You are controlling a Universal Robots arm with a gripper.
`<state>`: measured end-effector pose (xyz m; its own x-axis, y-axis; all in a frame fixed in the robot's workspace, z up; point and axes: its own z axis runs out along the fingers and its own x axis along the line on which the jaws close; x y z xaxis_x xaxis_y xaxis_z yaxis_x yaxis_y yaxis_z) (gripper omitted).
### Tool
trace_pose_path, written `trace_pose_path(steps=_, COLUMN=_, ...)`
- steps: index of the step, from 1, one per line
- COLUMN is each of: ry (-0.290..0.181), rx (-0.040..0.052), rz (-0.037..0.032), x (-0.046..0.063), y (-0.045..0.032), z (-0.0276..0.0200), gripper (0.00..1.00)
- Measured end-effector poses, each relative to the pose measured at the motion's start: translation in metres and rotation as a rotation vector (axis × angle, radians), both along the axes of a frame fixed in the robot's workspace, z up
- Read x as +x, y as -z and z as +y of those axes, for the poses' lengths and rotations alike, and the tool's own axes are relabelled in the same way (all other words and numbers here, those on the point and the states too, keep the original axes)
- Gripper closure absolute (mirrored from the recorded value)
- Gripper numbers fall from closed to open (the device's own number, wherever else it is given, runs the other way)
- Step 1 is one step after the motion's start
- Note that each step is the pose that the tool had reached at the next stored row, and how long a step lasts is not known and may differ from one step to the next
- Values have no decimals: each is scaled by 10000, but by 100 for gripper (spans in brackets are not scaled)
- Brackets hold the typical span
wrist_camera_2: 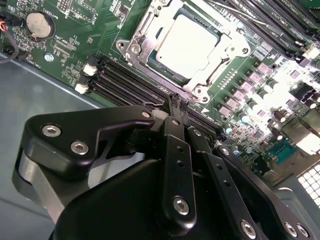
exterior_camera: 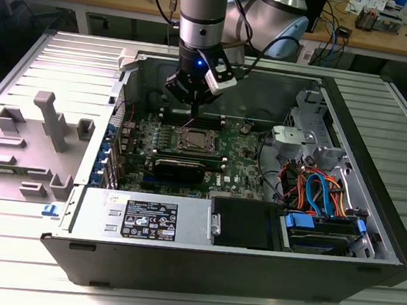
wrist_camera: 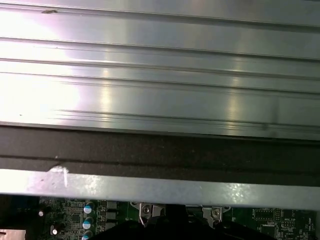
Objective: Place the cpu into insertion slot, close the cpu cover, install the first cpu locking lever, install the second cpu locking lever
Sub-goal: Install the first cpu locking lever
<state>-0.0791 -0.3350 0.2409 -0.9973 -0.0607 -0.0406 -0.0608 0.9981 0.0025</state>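
One cpu sits flat in the slot, cover lying down around it w/ the silver top showing thru the window. Gripper hovers just beside the slot's edge, tips over the black mem slots; jaws pinched together, nothing btwn them. Green board all round, inside an open pc case on the bench.

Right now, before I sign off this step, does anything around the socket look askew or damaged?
Nothing stands out. The cpu lies flat and square in the cpu cover window, and the gripper hangs shut beside it, over the memory slots.
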Motion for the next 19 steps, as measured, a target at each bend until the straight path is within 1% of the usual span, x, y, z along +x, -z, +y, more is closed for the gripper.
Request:
trace_pose_path(steps=4, ry=-1, rx=2, rz=-1, x=1, y=31, z=28, gripper=89)
trace_pose_path(steps=10, ry=0, rx=-3, rz=1, x=26, y=58, z=31, gripper=89)
trace_pose_path(steps=15, ry=-1, rx=-13, rz=1, x=81, y=76, z=31, gripper=89)
trace_pose_path(steps=19, ry=-1, rx=-13, rz=0, x=134, y=107, z=32, gripper=89)
